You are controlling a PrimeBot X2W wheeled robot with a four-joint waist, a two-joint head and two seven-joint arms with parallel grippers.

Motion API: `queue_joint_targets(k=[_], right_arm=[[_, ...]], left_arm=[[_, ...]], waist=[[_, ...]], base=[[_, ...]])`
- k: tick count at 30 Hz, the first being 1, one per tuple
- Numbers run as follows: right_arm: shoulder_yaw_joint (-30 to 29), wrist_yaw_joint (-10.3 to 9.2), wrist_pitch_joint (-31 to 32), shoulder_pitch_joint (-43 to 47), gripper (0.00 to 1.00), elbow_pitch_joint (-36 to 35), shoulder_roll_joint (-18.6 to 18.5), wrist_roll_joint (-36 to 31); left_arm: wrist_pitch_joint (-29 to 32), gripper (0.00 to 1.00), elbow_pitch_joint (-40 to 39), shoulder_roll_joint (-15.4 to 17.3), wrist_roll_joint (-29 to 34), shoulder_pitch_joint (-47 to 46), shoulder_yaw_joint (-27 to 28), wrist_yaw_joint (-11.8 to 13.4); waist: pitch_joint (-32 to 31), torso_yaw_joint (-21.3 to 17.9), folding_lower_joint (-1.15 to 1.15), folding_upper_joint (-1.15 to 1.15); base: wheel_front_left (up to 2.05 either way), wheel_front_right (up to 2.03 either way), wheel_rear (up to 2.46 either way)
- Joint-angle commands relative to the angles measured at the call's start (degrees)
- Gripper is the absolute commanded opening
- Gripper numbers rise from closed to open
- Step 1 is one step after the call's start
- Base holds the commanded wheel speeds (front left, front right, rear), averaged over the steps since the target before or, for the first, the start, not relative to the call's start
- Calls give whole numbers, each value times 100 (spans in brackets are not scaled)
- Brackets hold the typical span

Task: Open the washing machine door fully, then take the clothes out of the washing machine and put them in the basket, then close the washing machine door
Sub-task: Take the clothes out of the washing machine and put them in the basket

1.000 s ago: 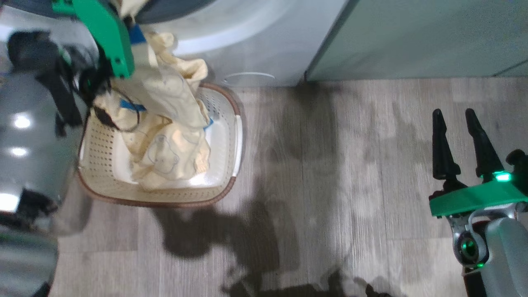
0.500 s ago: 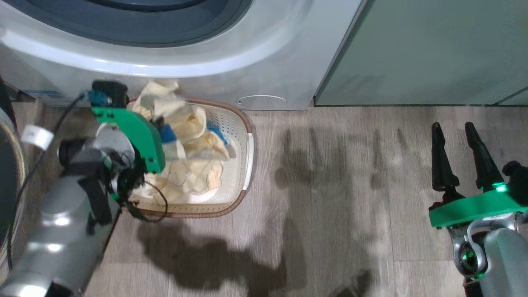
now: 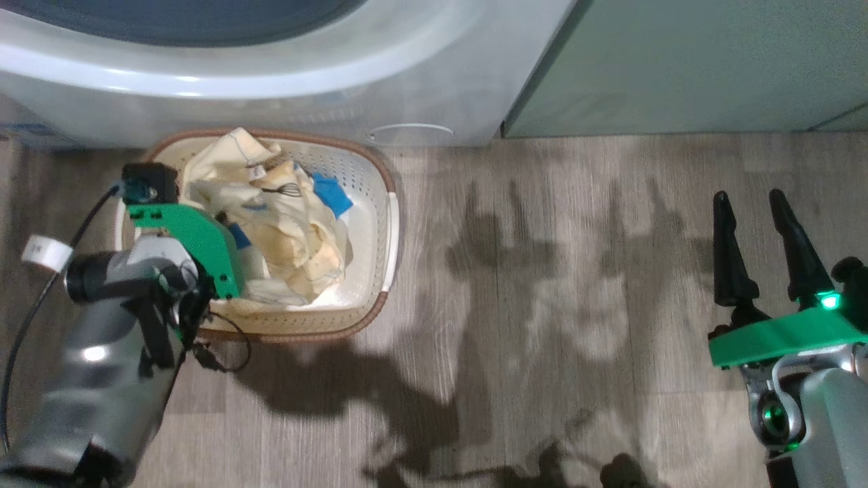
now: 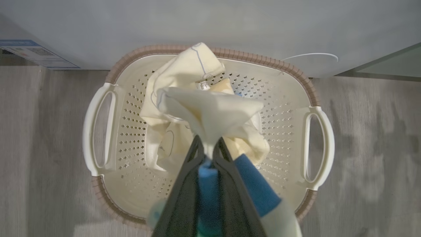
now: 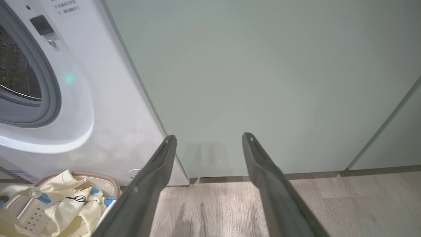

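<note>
The white washing machine (image 3: 285,81) spans the top of the head view, and its grey-rimmed drum mouth (image 5: 23,75) stands uncovered in the right wrist view. Its door is out of view. The cream basket (image 3: 383,210) sits on the floor against the machine's front. Cream-yellow clothes (image 3: 291,237) with blue patches lie bunched inside it. My left gripper (image 4: 207,146) hangs over the basket (image 4: 263,61), shut on a fold of the clothes (image 4: 207,105) that lifts above the pile. My right gripper (image 3: 749,203) is open and holds nothing, far right over the floor.
Pale green cabinets (image 3: 678,61) stand right of the machine, directly before my right gripper (image 5: 209,138). Grey wood floor (image 3: 542,305) stretches between the basket and my right arm. A blue label (image 4: 36,52) is low on the machine's front. A black cable (image 3: 41,298) loops from my left arm.
The head camera has shifted. My left gripper has come down with the clothes from beside the drum mouth into the basket, where they now lie bunched. The right gripper holds its pose.
</note>
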Motion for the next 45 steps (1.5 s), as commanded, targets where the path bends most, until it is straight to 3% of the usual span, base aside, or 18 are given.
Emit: queue_joint_targets(k=[1,8,14,15,16,18,19,20,36,45], right_arm=[[73,1,-55,-121,100,-181,-6,-61],[121,1,-55,-290,100,-224,-6,-64],[107,1,-55,-362,100,-275,-6,-114],[97,1,-55,-363,100,-281,-6,-122],[90,1,-55,-364,100,-285,-6,-127],[74,1,-55,-357,100,-283,-6,-145],[67,1,-55,-352,100,-277,-6,-153],[68,1,-55,-344,100,-277,-6,-155],[114,1,-55,49,100,-56,-6,-102],[107,1,-55,427,100,49,-6,-107]], left_arm=[[-159,0,162,137,78,-329,123,-51],[-628,0,1409,8,164,-850,23,-209],[-908,0,1972,-37,196,-1098,-55,-364],[-956,13,2015,-38,191,-1119,-57,-379],[-1003,32,2053,-41,176,-1135,-48,-386],[-1052,54,2114,-65,151,-1150,-43,-403],[-1092,89,2137,-82,122,-1147,-24,-409],[-1147,100,2155,-95,112,-1138,-23,-418],[-2132,100,2054,-236,30,-1042,-13,-693],[-2168,100,700,-177,160,-306,480,-631]], waist=[[147,-46,0,0],[490,-161,0,0],[650,-213,0,0],[658,-213,0,0],[661,-214,0,0],[642,-199,0,0],[619,-186,0,0],[591,-174,0,0],[-580,145,0,0],[-1381,234,0,0]], base=[[0,0,0],[0,0,0],[0,0,0],[0,0,0],[0,0,0],[0,0,0],[0,0,0],[0,0,0],[0,0,0],[0,0,0]])
